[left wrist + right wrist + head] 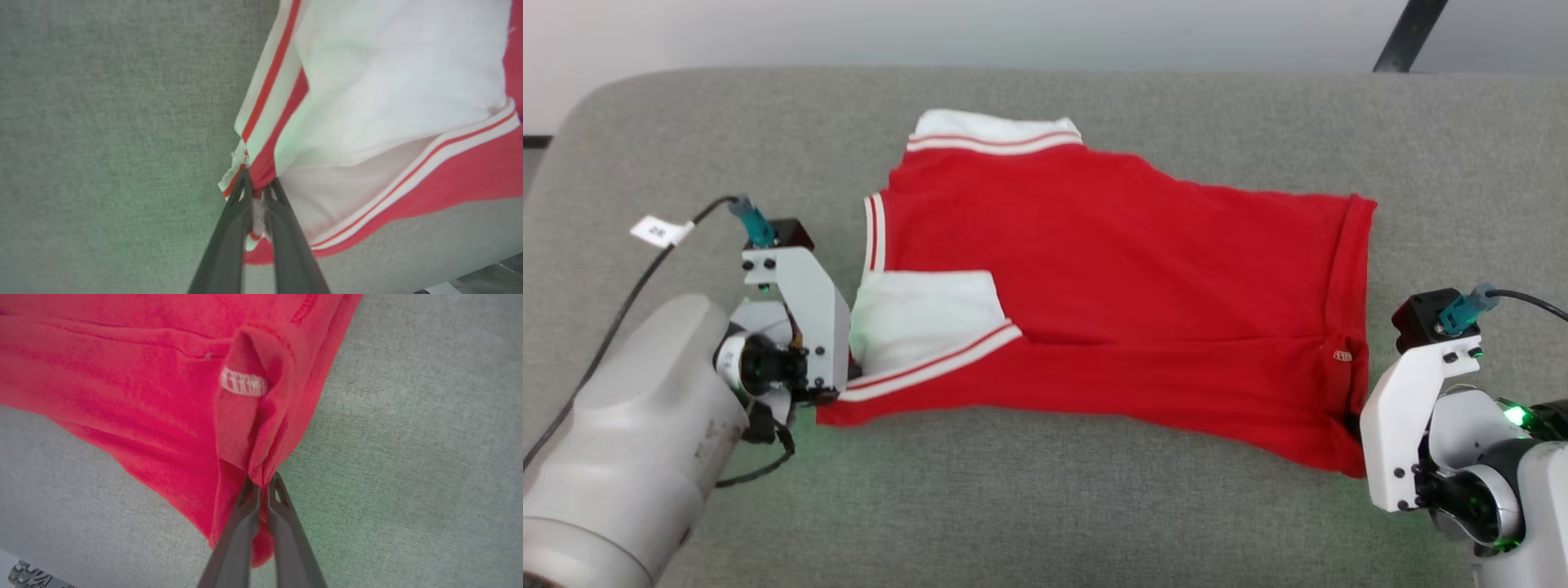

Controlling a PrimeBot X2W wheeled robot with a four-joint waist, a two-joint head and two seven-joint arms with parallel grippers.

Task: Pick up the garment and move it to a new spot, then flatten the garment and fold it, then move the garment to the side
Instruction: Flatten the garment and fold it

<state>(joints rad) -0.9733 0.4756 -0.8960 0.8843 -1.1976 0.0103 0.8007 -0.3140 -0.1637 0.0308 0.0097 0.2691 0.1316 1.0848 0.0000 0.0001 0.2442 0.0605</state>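
Left fingers (229, 245) pinching garment (1111, 269) sleeve trim, right fingers (235, 539) pinching apparently its hem

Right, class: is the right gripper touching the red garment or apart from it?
Touching. The right wrist view shows the right gripper shut on the garment, with a red fold by its hem pinched in the closed jaws.

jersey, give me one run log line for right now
jersey: spread on grey pad | left pincer: shut on striped trim | right pincer: shut on red hem corner
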